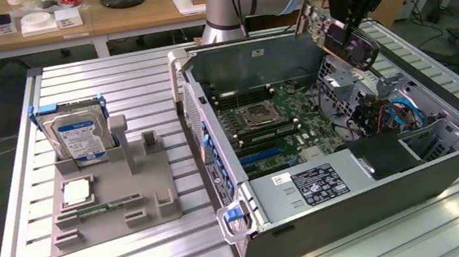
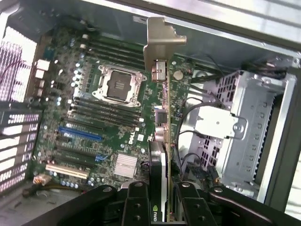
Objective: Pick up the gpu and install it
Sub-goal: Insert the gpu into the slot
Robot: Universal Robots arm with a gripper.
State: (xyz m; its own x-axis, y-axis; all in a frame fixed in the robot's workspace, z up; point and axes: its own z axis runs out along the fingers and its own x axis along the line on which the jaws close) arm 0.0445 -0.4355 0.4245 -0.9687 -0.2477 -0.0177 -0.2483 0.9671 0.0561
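Gripper (image 2: pixel 162 203): pinching the gpu (image 2: pixel 162 117) edge-on between narrowed fingers, so the card is standing upright.
Gpu: hanging above the open case (image 1: pixel 247 60), probably lining up with the motherboard (image 2: pixel 94 117) slots.

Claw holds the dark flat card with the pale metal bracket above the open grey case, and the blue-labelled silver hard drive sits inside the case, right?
Wrong on one point: in the exterior view the blue-labelled silver hard drive stands in a grey holder beside the open grey case. The claw holds the dark flat card.
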